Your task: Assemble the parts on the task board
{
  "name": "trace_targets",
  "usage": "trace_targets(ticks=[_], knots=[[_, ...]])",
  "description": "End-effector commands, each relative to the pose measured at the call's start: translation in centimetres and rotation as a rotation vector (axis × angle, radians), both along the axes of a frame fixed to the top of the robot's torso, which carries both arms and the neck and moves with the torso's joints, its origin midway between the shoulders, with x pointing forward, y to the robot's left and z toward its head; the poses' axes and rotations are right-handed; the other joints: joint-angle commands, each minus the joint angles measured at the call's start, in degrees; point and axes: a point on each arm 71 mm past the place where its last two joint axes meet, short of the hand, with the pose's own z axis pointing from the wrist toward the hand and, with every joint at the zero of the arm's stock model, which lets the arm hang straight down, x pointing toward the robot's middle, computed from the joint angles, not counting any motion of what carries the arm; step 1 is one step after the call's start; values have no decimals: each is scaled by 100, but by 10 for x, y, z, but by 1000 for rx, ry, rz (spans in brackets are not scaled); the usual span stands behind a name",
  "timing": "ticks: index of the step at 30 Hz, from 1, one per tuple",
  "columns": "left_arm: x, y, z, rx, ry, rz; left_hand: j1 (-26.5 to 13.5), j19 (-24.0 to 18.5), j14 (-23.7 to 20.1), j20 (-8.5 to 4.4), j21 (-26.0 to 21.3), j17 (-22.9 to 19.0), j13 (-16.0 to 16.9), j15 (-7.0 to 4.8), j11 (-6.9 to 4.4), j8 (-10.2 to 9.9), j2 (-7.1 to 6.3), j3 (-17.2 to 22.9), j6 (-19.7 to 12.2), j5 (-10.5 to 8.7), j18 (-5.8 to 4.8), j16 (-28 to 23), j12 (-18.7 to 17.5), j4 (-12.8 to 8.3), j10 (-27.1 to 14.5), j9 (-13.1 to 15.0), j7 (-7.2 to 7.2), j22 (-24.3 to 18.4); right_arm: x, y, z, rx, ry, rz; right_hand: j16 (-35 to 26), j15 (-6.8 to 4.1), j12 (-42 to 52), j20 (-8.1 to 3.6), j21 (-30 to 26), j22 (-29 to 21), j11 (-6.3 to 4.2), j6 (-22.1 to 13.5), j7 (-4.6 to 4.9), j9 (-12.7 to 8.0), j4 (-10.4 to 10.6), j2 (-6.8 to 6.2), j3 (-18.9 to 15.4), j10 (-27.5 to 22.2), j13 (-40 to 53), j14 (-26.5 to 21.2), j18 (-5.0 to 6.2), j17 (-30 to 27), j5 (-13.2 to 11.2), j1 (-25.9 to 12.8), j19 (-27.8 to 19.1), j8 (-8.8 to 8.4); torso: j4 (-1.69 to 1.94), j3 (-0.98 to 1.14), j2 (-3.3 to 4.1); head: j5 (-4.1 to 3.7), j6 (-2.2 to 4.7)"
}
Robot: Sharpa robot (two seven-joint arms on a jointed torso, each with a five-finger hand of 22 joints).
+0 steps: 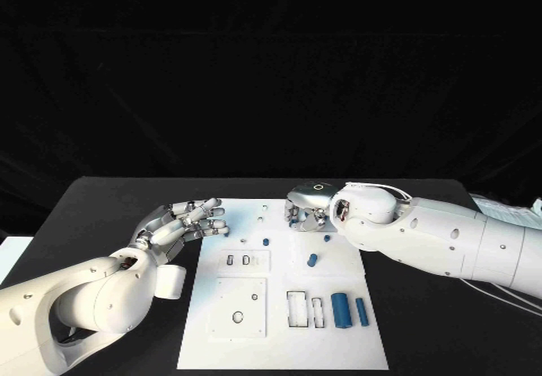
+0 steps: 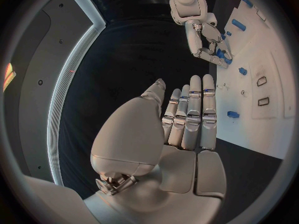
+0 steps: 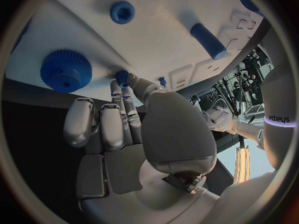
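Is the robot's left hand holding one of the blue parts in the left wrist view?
No: the left hand is raised with partly open fingers, nothing in it, beside the white task board.

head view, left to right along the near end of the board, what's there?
Oval hole plate → empty rectangular slot → second slot → thick blue cylinder → thinner blue cylinder, all on the task board.

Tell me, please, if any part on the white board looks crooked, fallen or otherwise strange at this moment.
Nothing looks damaged or spilled. One blue peg stands upright on the task board, outside any slot, while the two blue bars lie straight side by side. The right hand pinches a small blue part; the left hand is empty.
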Motion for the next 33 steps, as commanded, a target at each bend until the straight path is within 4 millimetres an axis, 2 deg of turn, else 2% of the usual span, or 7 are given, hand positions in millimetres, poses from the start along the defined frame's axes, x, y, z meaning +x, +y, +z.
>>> trace_targets(ticks=[1,5,9,18,33], knots=[[0,-2,1,-12,-5,-18,52,19,15,9,-27,6,-9,19,27,-34,-2,-5,5,-9,70,-40,-37,-34,-4,-5,37,-5,0,-1,-8,-38,-10,-14,40,-24,37,1,24,25,-50,49,-10,-3,-21,71,56,91,30,170,-46,12,-26,142,49,-20,5,-3,-2,-6,3],[0,-2,1,-12,-5,-18,62,18,13,10,-30,7,-10,20,27,-38,2,3,6,-8,69,-47,-38,-42,-7,-5,35,-8,1,-1,-7,-34,-25,-19,52,-28,38,0,55,78,-54,70,-11,0,-45,75,96,123,33,173,-56,30,-30,159,70,-18,10,-8,-2,-5,2],[0,-2,1,-12,-5,-17,62,18,13,10,-30,7,-10,20,27,-38,2,3,6,-8,69,-47,-38,-42,-7,-5,35,-8,2,0,-7,-27,-37,-20,60,-32,44,-3,92,144,-60,108,-9,6,-63,83,131,171,39,174,-67,37,-30,164,98,-9,-1,-3,-3,4,4],[0,-2,1,-12,-5,-18,62,18,13,10,-30,7,-10,20,27,-38,2,3,6,-8,69,-47,-38,-42,-7,-5,35,-8,0,4,-1,18,-80,-12,97,-54,56,-19,236,410,-92,214,-34,26,-92,121,190,295,56,184,-115,93,-29,154,211,13,1,-3,-5,5,16],[0,-2,2,-14,-8,-19,74,15,8,10,-37,10,-9,21,26,-43,12,16,11,-7,69,-60,-37,-50,-8,-4,32,-13,-2,16,18,113,-199,-18,95,-60,46,-26,287,503,-96,222,-37,27,-111,127,222,311,56,182,-132,82,-20,161,251,5,6,-4,2,57,80]])
